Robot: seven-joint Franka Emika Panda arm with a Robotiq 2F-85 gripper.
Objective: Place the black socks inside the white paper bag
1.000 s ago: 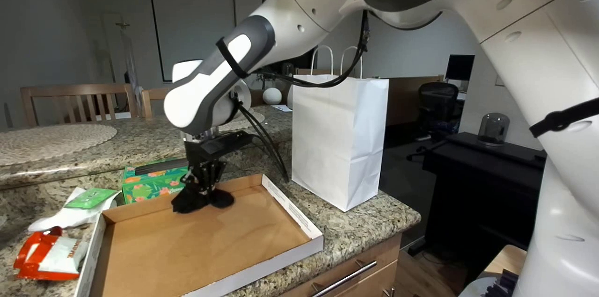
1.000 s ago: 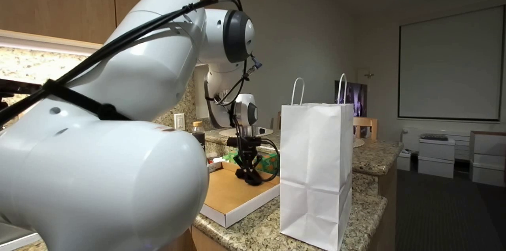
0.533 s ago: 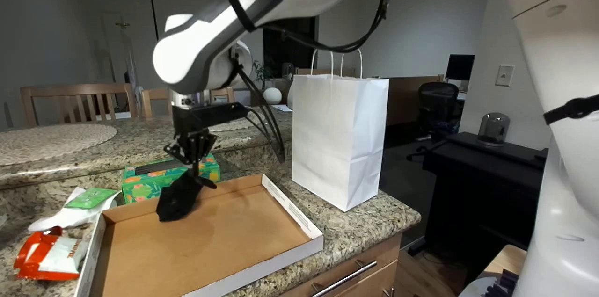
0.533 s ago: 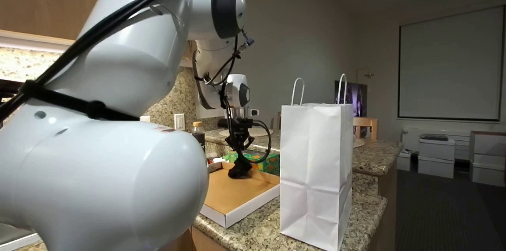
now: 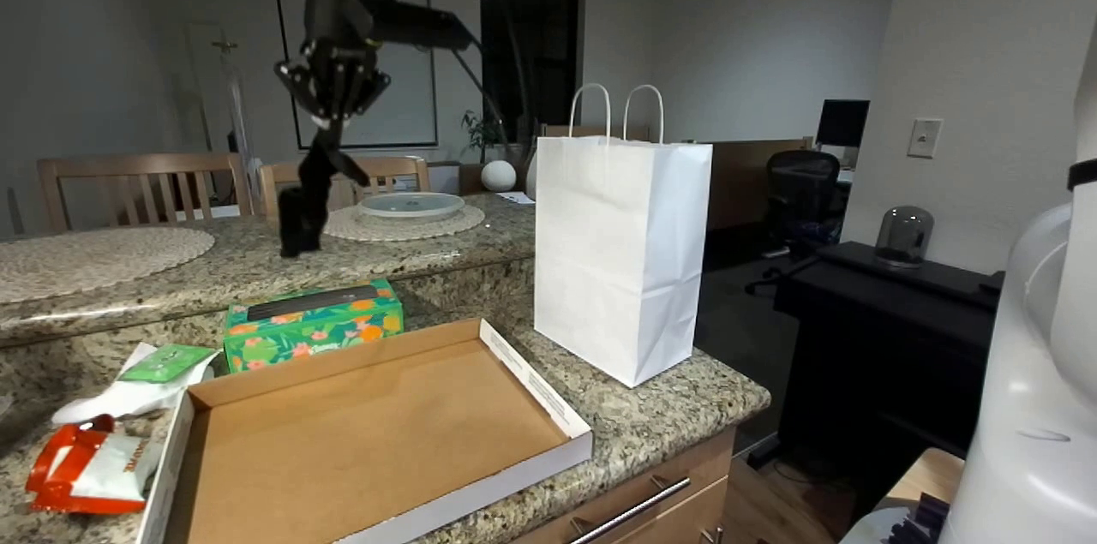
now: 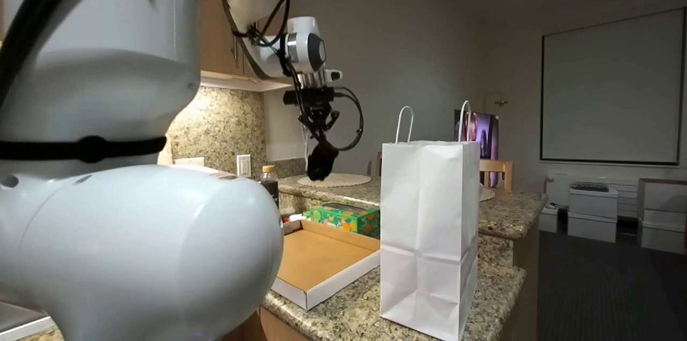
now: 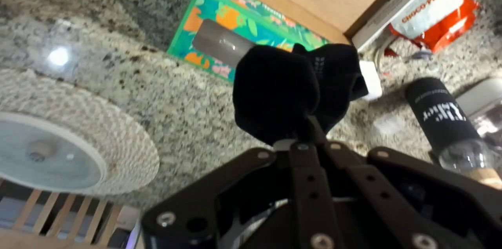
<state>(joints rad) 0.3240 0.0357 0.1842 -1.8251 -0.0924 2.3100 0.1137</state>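
Observation:
The black socks (image 5: 307,206) hang bunched from my gripper (image 5: 329,131), above the tissue box and just over the upper counter level. In the wrist view the black socks (image 7: 276,92) spread beyond the fingertips of my gripper (image 7: 306,135), which is shut on them; part of the fingertips is hidden in the cloth. The socks (image 6: 322,162) also hang below the gripper (image 6: 321,139) in an exterior view. The white paper bag (image 5: 591,253) stands upright with two handles raised, apart from the socks; it also shows in an exterior view (image 6: 421,233). Its inside is hidden.
A shallow cardboard tray (image 5: 368,441) lies beside the bag. A green floral tissue box (image 5: 317,321) stands behind it, by the raised counter ledge. A red snack packet (image 5: 94,467), a dark bottle (image 7: 443,115) and a placemat with a lid (image 5: 411,206) are nearby.
My gripper has lifted the socks up out of the cardboard tray, well above the tissue box. The arm has risen. The bag and the tray have not moved.

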